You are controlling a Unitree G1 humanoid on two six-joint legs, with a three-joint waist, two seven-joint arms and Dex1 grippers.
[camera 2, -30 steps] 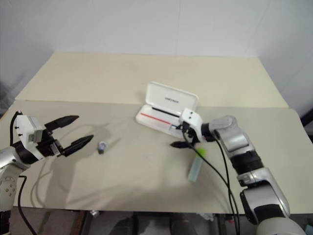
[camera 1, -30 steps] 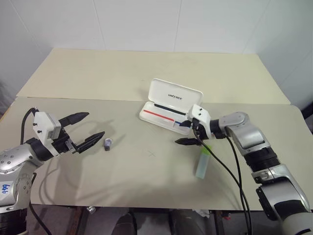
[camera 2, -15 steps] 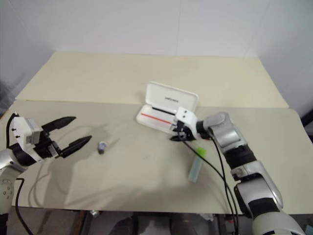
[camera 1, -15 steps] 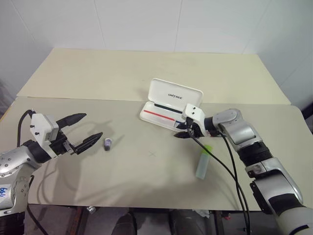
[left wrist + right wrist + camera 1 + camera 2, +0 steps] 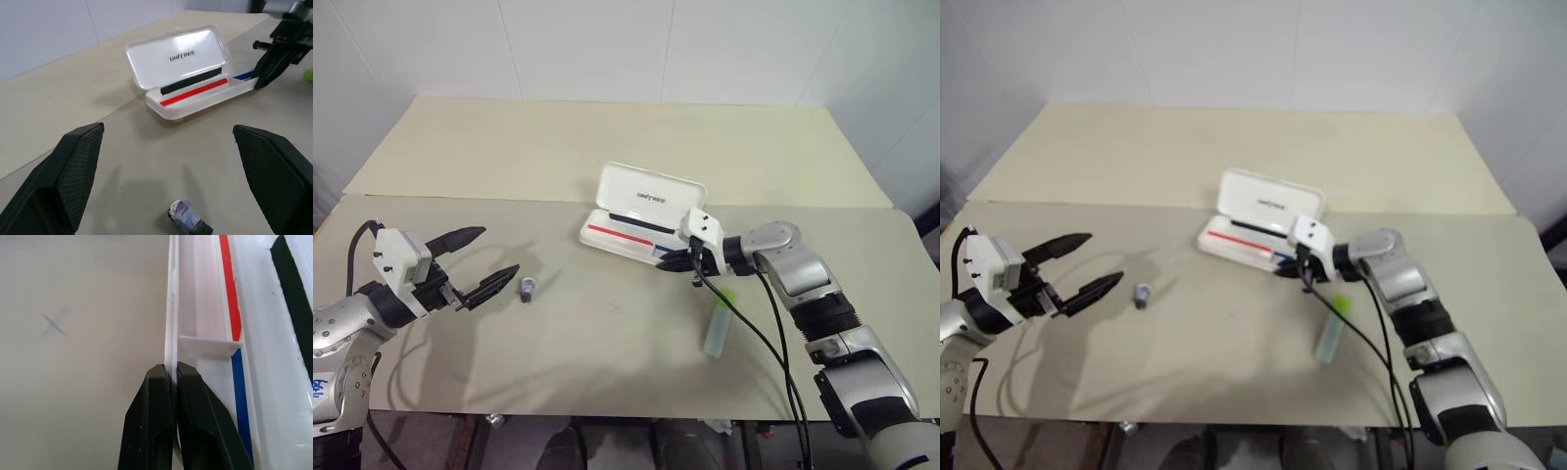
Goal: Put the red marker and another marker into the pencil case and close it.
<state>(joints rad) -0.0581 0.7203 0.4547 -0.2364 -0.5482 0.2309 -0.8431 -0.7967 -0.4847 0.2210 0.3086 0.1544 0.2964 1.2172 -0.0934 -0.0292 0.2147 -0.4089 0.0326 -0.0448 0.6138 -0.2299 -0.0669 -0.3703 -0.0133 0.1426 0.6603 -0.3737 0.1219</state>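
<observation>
Right wrist view shows you the right gripper (image 5: pixel 172 377) pinched tight on the thin front wall of the pencil case (image 5: pixel 636 211), probably to steady or reposition it. That case sits lid-up mid-table with a flat red strip on the case itself; it's not the red marker. Your green marker (image 5: pixel 719 322) lies on the table just beside that arm. Your left gripper (image 5: pixel 478 262) hovers spread wide, holding nothing, near a small grey stub (image 5: pixel 527 290).

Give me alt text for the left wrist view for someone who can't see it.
An open white pencil case sits on a beige table, the right gripper pinching its end wall. The left gripper, jaws wide open, frames a small grey-blue object.
</observation>
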